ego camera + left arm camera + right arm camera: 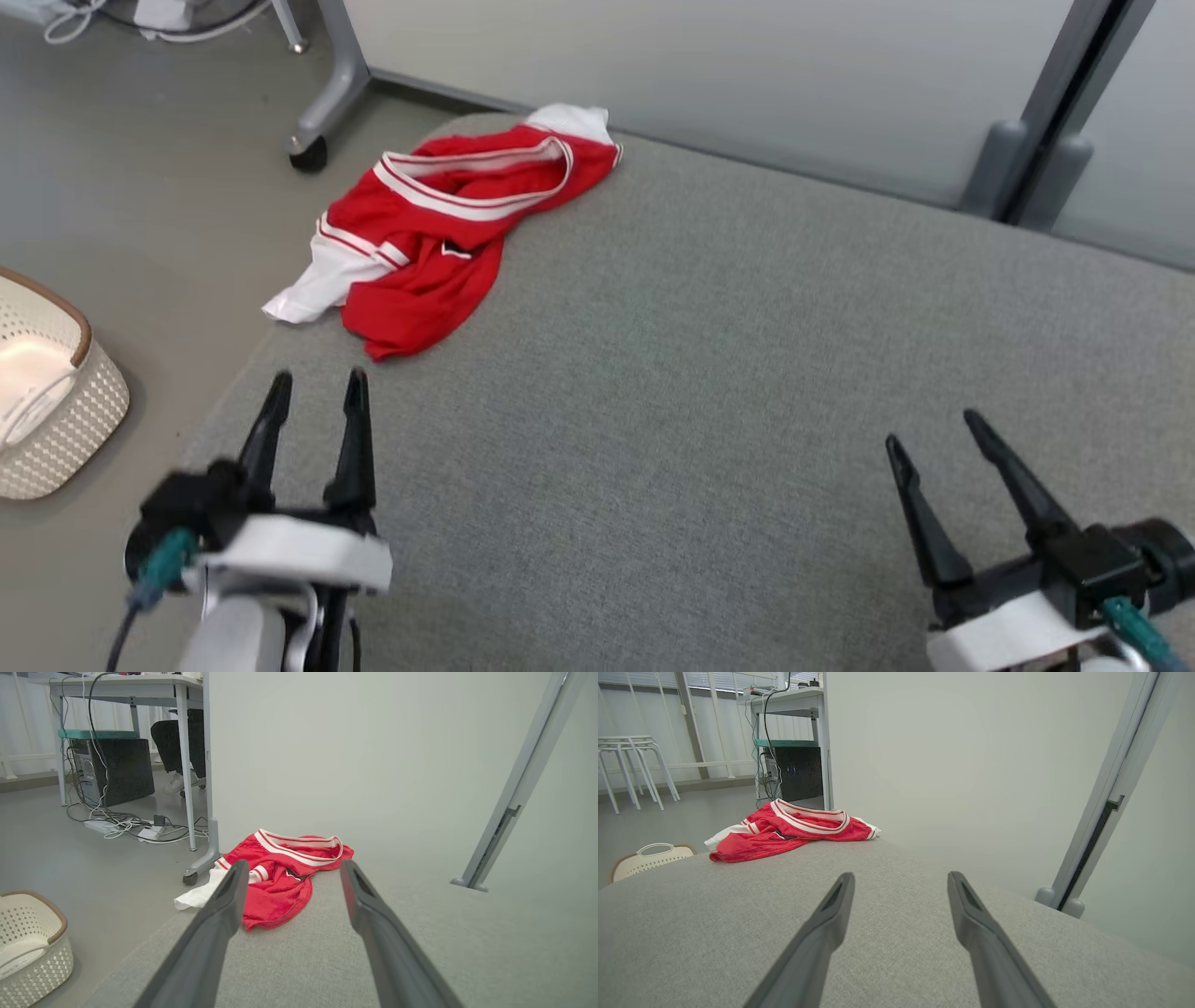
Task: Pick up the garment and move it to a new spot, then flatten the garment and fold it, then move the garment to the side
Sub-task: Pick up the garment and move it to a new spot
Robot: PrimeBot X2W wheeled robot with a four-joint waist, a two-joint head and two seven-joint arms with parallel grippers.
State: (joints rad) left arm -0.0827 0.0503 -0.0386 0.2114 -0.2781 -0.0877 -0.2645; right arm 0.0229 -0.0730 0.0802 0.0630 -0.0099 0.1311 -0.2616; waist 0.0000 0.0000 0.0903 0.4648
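Observation:
The garment [439, 233] is red with white trim and lies crumpled at the far left corner of the grey padded table [709, 392], a white part hanging over the left edge. My left gripper [316, 385] hovers open near the table's left edge, just short of the garment [280, 877], with nothing between its fingers. Over the near right of the table my right gripper [934, 427] is open and empty, far from the garment [784, 833].
A white perforated basket [47, 392] stands on the floor left of the table. A wheeled desk leg [322, 112] is beyond the garment. A pale partition wall [747, 84] with a grey post [1055, 112] runs along the table's far side. Cables and a computer [114, 770] lie under a desk.

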